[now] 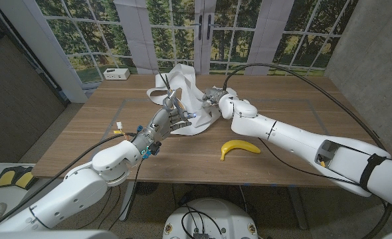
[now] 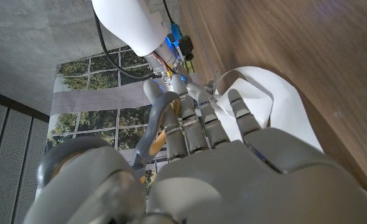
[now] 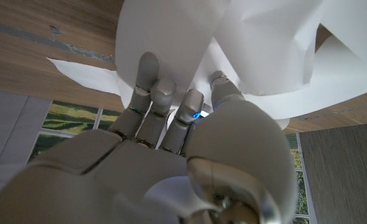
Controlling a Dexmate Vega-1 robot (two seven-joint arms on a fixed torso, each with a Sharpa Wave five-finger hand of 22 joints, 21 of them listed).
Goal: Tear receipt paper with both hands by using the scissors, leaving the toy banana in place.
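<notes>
A long white strip of receipt paper (image 1: pixel 191 85) lies crumpled and looped at the table's far middle. My left hand (image 1: pixel 171 117) holds grey-handled scissors (image 2: pixel 154 132), fingers through the handle loops, and the metal blades (image 2: pixel 199 94) point up, clear of the paper. Across the paper from it, my right hand (image 1: pixel 217 100) grips a fold, with its fingers (image 3: pixel 151 93) pressed into the white sheet (image 3: pixel 258 50). The yellow toy banana (image 1: pixel 239 147) lies alone on the wood, nearer the front edge and right of the left hand.
A small white box (image 1: pixel 116 74) sits at the table's (image 1: pixel 83 143) back left corner. Black cables (image 1: pixel 295 74) arc over the right side behind my right arm. Windows and a door stand behind the table.
</notes>
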